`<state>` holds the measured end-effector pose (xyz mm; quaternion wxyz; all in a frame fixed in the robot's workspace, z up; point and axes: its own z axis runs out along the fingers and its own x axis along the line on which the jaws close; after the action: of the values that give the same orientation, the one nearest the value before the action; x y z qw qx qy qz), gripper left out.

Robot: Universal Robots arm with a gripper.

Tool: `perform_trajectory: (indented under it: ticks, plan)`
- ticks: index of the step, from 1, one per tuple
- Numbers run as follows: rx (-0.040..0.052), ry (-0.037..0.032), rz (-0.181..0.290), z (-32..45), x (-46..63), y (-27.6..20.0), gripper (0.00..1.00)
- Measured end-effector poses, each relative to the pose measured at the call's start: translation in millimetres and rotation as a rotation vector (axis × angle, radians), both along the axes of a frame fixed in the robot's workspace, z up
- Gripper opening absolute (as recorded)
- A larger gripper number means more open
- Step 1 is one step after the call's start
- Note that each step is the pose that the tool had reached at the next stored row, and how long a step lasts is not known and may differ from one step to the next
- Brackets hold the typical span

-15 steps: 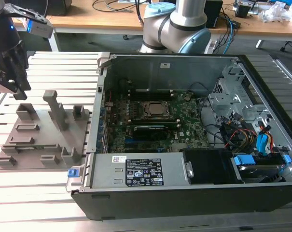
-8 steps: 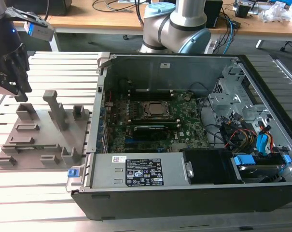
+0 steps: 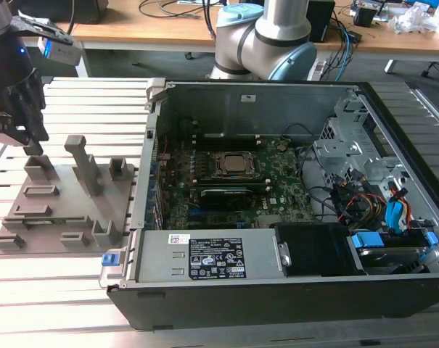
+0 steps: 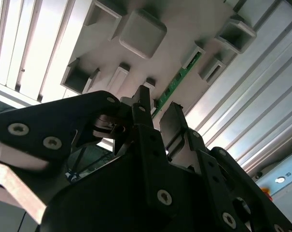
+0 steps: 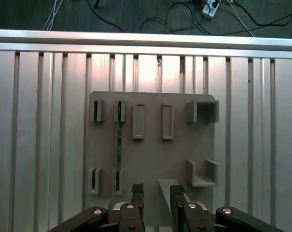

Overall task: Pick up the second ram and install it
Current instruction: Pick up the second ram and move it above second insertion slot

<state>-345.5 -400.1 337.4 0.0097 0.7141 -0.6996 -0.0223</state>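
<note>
Slatted metal table (image 3: pixel 59 290), silver, ribs running across. Grey plastic holder plate (image 3: pixel 67 210) lies flat on it at the exterior view's left: raised slots, pockets, one tall upright post (image 3: pixel 81 163). Just beside it, toward the exterior view's right, an open computer case (image 3: pixel 263 101). Inside: green motherboard (image 3: pixel 277 196), square processor socket (image 3: pixel 234 165), black oblong card (image 3: pixel 223 196) near the socket, silver power supply (image 3: pixel 204 257) with stickers, tangled cables (image 3: pixel 364 199), blue drive clips (image 3: pixel 368 241). Wooden desk (image 3: pixel 168 25) behind. Power strip (image 5: pixel 211 6) on dark floor in the first wrist view.
</note>
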Motion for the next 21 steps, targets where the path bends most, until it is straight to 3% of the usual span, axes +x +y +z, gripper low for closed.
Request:
perform_trajectory:
  ticks: [21]
  plan:
    - [0.0000, 0.0000, 0.001, -21.3, -1.8, 0.0, 0.36]
